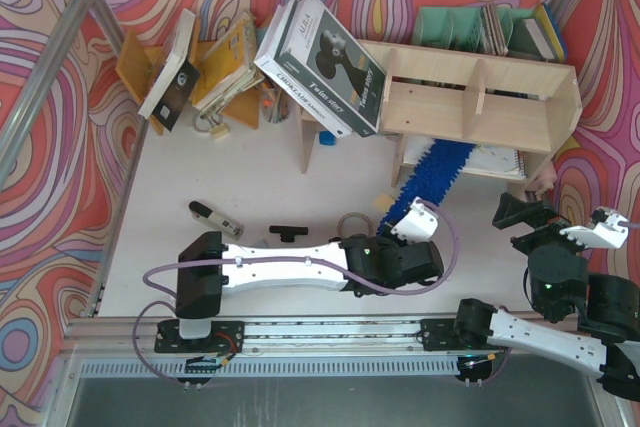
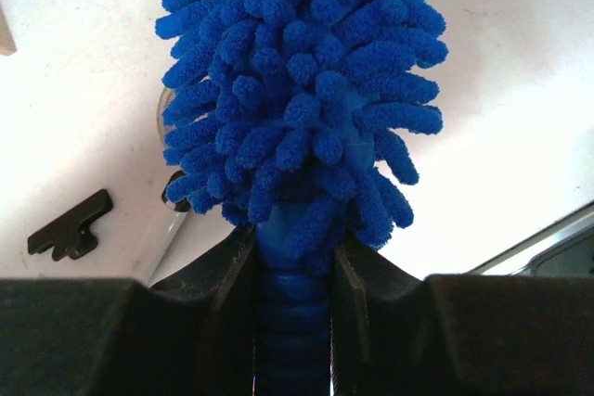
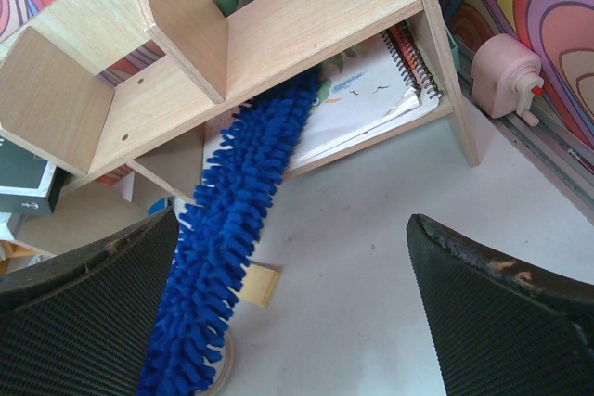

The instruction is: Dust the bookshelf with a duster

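The duster (image 1: 437,173) is long, bright blue and fluffy. My left gripper (image 1: 411,217) is shut on its smooth blue handle, which the left wrist view shows clamped between the jaws (image 2: 292,252) below the shaggy head (image 2: 297,90). The head slants up and right into the lower compartment of the pale plywood bookshelf (image 1: 470,112), over a spiral notebook (image 3: 371,99). My right gripper (image 1: 525,210) hangs open to the right of the duster and in front of the bookshelf's right end. In its own view the right gripper (image 3: 292,248) holds nothing, with the duster (image 3: 237,257) passing its left finger below the bookshelf (image 3: 306,16).
A large black-and-white book (image 1: 320,67) leans on the shelf's left end, with more books (image 1: 225,67) behind it. A black marker (image 1: 215,219) and a black clip (image 1: 288,232) lie beside the left arm. A pink sharpener (image 3: 506,76) and a yellow block (image 3: 258,283) sit near the shelf.
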Controlling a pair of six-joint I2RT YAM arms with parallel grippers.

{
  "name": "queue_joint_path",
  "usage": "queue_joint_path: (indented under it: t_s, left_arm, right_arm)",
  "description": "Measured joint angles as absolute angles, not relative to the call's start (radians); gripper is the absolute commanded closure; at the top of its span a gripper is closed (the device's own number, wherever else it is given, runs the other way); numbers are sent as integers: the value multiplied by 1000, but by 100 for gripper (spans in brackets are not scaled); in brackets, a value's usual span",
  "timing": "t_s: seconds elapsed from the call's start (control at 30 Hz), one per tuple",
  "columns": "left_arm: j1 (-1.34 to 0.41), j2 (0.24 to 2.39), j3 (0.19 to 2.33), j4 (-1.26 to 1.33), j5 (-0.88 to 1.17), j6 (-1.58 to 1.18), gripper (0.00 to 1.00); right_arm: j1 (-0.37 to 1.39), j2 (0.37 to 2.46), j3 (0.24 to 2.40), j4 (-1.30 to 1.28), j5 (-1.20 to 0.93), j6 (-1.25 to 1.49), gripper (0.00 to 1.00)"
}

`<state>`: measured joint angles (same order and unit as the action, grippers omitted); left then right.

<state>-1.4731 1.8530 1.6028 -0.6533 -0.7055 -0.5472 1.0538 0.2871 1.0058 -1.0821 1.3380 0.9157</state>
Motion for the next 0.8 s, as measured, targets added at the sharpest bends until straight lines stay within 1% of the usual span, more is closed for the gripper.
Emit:
queue_joint_path:
  t_s: [0.17, 0.37, 0.8]
  left_arm:
    - [-1500, 1901, 1654, -652, -688, -514, 100]
    - [-1514, 1902, 1648, -649, -710, -505, 100]
    - [-1474, 1807, 1562, -664, -803, -559, 100]
  right_arm:
    - [1054, 287, 1006, -1082, 1338, 916, 2]
    - [1054, 287, 1006, -1082, 1338, 915, 2]
    - [1053, 287, 1003, -1080, 1338, 913, 2]
